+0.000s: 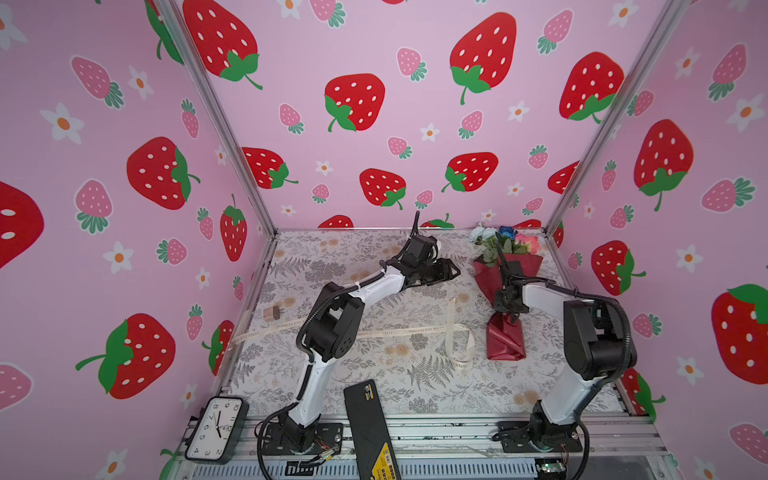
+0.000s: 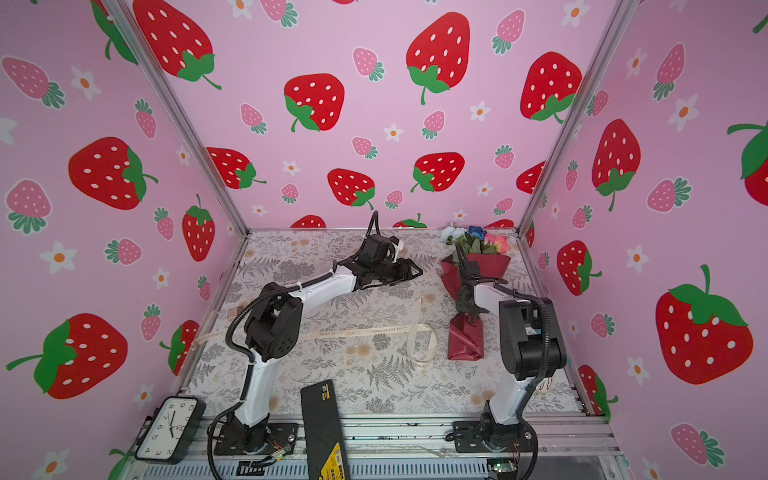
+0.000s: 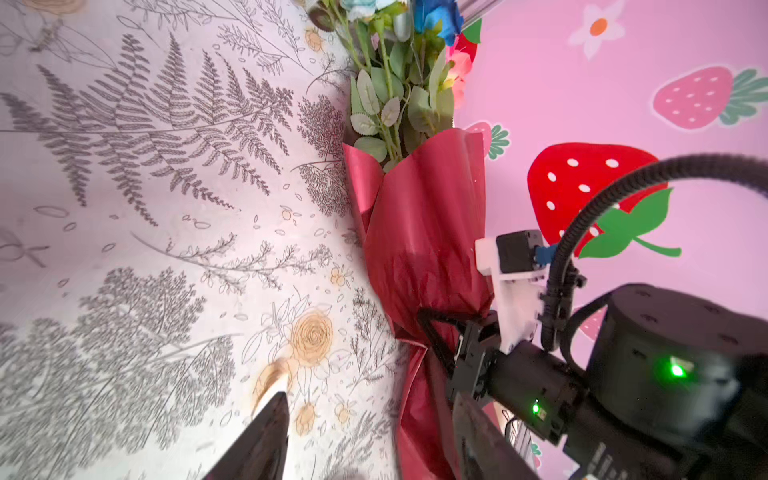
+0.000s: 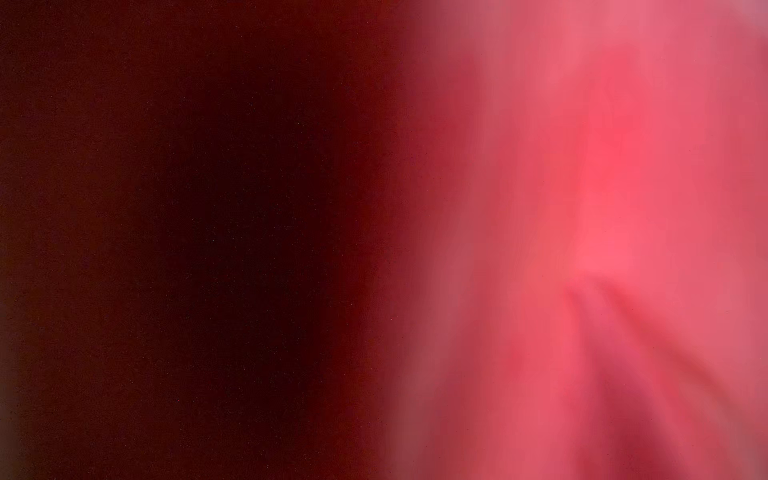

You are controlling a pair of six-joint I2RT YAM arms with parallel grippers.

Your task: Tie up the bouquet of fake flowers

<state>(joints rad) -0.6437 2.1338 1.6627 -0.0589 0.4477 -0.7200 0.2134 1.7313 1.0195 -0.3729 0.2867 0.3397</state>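
Observation:
The bouquet of fake flowers (image 1: 505,338) lies at the back right of the table, its pale blue, dark blue and pink blooms toward the back wall and its stems wrapped in dark red glossy paper (image 3: 419,232). My right gripper (image 1: 510,302) is shut on the bouquet's narrow waist, where the paper is pinched in. Blurred red paper fills the whole right wrist view (image 4: 582,208). My left gripper (image 1: 455,272) hangs open above the table, left of the bouquet and apart from it. Its dark fingers (image 3: 266,440) hold nothing.
A cream lettered ribbon (image 1: 415,330) crosses the table and loops (image 1: 459,347) beside the bouquet's foot. A small wooden block (image 1: 271,312) sits at the left edge. A clock (image 1: 216,430) and a black box (image 1: 368,428) lie at the front rail. Strawberry-patterned walls enclose three sides.

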